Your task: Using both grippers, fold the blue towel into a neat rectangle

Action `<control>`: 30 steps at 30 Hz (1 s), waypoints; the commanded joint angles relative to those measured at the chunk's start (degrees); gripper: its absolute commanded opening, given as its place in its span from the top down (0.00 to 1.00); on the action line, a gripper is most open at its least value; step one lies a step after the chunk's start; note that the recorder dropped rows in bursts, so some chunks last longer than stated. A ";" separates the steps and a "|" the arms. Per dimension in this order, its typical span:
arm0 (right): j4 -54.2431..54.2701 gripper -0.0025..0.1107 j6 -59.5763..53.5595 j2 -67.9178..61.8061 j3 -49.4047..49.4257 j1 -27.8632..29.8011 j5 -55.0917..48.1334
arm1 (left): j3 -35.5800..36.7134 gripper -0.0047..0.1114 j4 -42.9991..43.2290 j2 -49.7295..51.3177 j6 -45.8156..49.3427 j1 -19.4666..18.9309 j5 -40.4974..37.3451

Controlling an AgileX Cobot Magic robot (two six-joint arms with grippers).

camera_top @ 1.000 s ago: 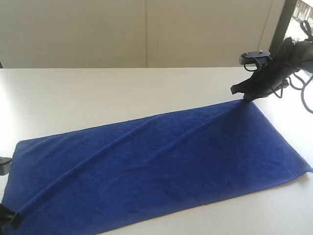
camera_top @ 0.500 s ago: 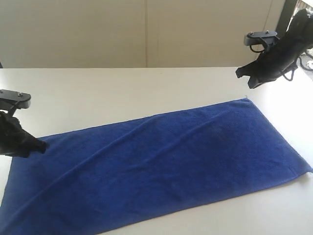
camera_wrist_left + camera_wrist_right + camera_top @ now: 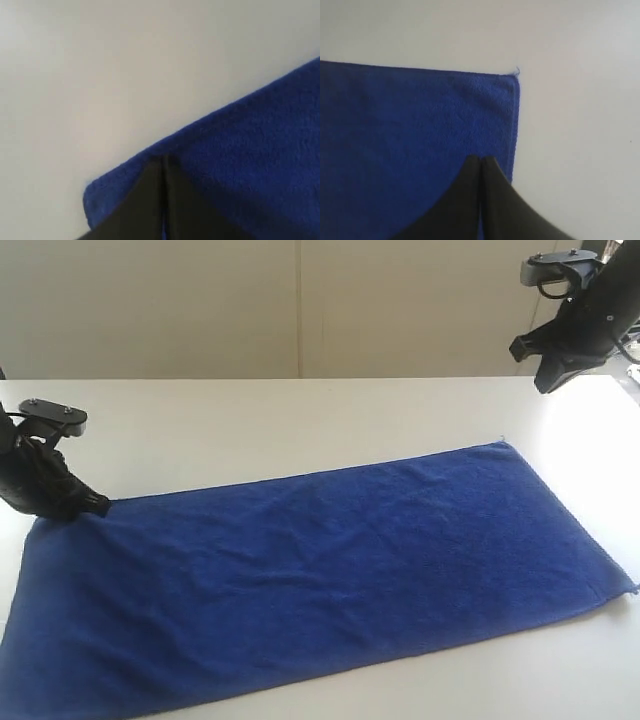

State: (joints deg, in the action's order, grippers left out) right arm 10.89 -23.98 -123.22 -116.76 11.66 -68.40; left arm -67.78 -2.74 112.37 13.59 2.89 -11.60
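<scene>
The blue towel (image 3: 330, 570) lies spread flat on the white table (image 3: 250, 430), long side running left to right. My left gripper (image 3: 98, 506) is low at the towel's far left end. Its shut fingertips (image 3: 162, 161) rest on the towel (image 3: 260, 150) just inside its far edge, a little way from the corner; no fabric shows pinched between them. My right gripper (image 3: 545, 387) hangs shut in the air above and behind the towel's far right corner (image 3: 502, 445). Nothing is held between its tips (image 3: 481, 159); the towel corner (image 3: 516, 75) lies flat far below them.
A pale wall (image 3: 300, 310) runs behind the table's far edge. A dark post (image 3: 585, 250) and cables stand at the back right behind the right arm. Bare tabletop surrounds the towel on the far side and at the right.
The right gripper rose up and to the right, away from the towel's far right corner. The left gripper came in from the near left to the far edge. The towel's diagonal crease flattened out.
</scene>
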 commanded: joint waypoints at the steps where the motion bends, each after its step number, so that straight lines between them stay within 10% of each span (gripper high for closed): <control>1: -0.33 0.98 0.24 2.19 2.15 0.36 -1.19 | -2.01 0.96 0.66 1.59 1.14 -2.55 -2.15; 14: 7.78 0.98 -5.78 6.68 29.23 0.36 16.61 | -12.66 0.96 -6.63 -5.38 2.01 -2.75 -13.41; 30: 3.57 0.98 -2.39 1.65 36.36 0.36 25.37 | -12.99 0.96 -7.45 -30.84 4.72 -2.72 -21.48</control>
State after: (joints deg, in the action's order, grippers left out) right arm 16.69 -28.31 -121.33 -81.48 11.66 -44.07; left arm -80.64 -9.61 83.58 17.62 0.00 -31.94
